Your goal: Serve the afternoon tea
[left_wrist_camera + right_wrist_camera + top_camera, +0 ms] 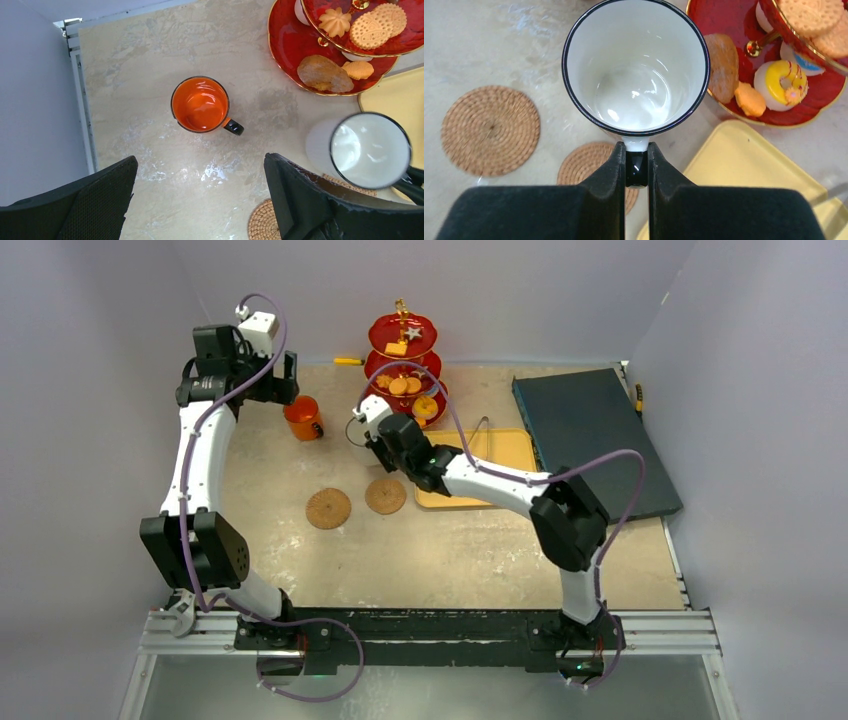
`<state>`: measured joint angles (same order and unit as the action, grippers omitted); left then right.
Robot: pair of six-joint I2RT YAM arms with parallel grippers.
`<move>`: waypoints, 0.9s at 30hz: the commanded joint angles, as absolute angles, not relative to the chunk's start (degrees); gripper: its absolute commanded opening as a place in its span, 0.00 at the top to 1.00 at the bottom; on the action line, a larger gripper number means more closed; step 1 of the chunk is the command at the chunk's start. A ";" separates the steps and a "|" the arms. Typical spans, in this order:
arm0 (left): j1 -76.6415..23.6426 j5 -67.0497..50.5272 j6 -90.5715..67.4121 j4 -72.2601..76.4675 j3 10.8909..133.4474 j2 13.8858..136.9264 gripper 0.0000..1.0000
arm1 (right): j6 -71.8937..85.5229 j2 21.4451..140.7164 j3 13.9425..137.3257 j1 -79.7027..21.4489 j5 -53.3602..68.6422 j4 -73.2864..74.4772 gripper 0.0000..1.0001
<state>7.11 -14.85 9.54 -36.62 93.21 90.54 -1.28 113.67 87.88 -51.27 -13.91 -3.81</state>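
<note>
Mugs stand apart in the top view. The orange mug point(302, 418) is at upper left of the table point(450, 550). The white mug point(636, 75) is near the middle, just left of the tray point(515, 448) and below the stand point(402, 335).

The right gripper point(636, 150) is closed narrowly on the white mug's dark handle, one finger on each side. The mug is upright, its mouth facing the wrist camera, and looks empty. I cannot tell whether its base touches the table.

The left gripper point(200, 159) is spread wide and holds nothing. Its wrist view looks straight down on the orange mug, which sits on the table at mid-frame with its black handle pointing lower right. It also looks empty.

The stand fills the upper right of both wrist views. Biscuits point(370, 27) lie on a higher tier, and a yellow doughnut point(781, 82) and more biscuits lie on the bottom tier.

The left coaster point(328, 508) and right coaster point(385, 496) lie side by side at the centre of the top view. In the right wrist view the right coaster is partly hidden below the white mug and gripper.
</note>
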 commanded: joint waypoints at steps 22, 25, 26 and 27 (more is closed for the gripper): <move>7.64 -16.25 8.53 -34.28 92.07 88.67 0.04 | 6.13 96.74 65.89 -58.84 -23.16 -17.82 1.00; 7.65 -16.35 8.53 -34.44 92.35 88.84 0.04 | 6.80 96.19 64.60 -58.80 -23.29 -18.32 1.00; 7.65 -16.27 8.53 -34.45 92.45 88.92 0.04 | 6.96 96.11 64.19 -58.81 -23.29 -18.44 1.00; 7.65 -16.26 8.57 -34.50 92.50 88.94 0.04 | 7.06 96.03 63.90 -58.84 -23.35 -18.45 1.00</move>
